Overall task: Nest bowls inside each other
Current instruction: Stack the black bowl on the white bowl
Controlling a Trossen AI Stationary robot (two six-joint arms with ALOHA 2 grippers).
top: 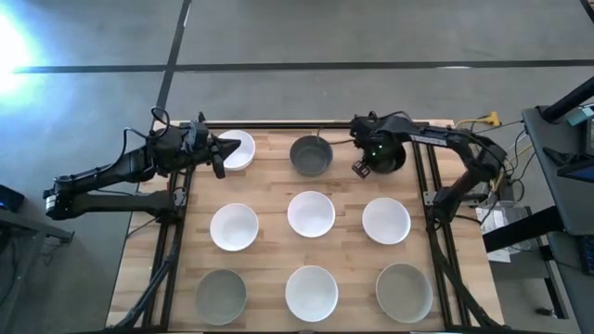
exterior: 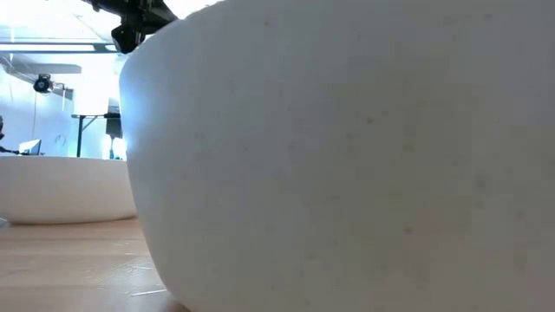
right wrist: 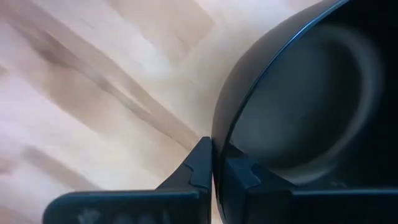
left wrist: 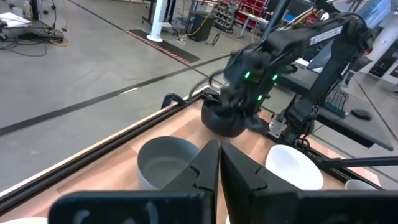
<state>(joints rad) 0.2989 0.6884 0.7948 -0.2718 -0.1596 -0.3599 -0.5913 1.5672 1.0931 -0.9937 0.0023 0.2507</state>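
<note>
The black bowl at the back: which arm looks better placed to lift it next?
The right one. The right gripper is already pinched on the black bowl's rim, one finger inside and one outside. The left gripper is shut and empty, far across the table by a white bowl.

Nine round bowls sat upright on the wooden table in a rough three-by-three grid, none nested. Far row: white bowl [top: 237, 149] at left, dark grey bowl [top: 311, 155] in the middle, black bowl [top: 385, 155] at right. Middle row: three white bowls [top: 234, 227] [top: 311, 214] [top: 386, 221]. Near row: pale grey-green bowl [top: 221, 296], white bowl [top: 311, 293], second grey-green bowl [top: 404, 292]. All were apart from one another and empty.
</note>
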